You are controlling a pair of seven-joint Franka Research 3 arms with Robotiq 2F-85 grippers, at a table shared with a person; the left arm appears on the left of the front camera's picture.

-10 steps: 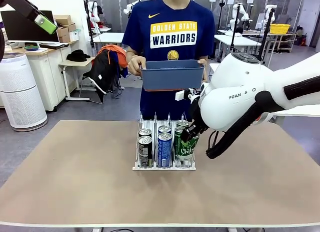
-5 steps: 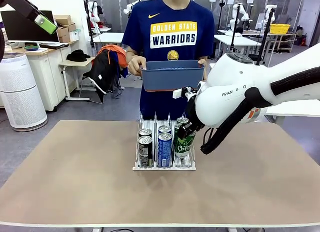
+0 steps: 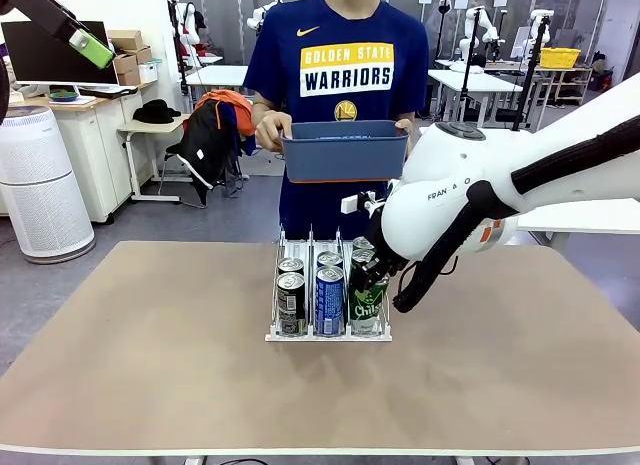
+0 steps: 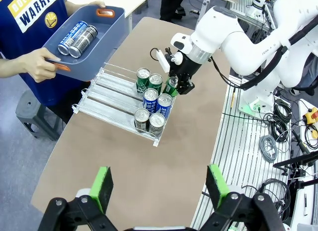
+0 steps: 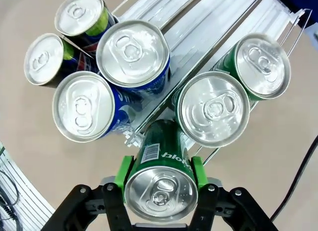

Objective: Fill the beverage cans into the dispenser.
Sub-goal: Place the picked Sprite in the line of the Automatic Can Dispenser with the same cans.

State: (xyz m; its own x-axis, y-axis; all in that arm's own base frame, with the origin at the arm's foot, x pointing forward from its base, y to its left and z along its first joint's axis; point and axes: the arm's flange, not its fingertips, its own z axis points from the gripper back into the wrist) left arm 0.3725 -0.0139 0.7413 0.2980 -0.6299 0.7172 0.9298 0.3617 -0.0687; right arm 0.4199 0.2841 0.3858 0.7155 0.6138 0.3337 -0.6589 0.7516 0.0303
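Right gripper [image 5: 161, 177] pinches a green can [image 5: 163, 156] between its green pads, close to the can's silver top; white lettering and a barcode run down its side. Straight ahead of the fingers lies the dispenser [image 5: 208, 22], a clear rack with thin wire dividers, and the held can sits at the end of the outer lane nearest the gripper. Just beyond it in that lane stand two more green cans [image 5: 214, 109]. One lane over are two blue cans [image 5: 133, 52], and farthest across two dark cans [image 5: 44, 59]. From the front, the arm's wrist covers the fingers. The held can's base is in sight at the lane's front end, but whether it touches the rail cannot be told. Left gripper [image 4: 159, 191] hangs high above the table, pads spread wide, nothing between them.
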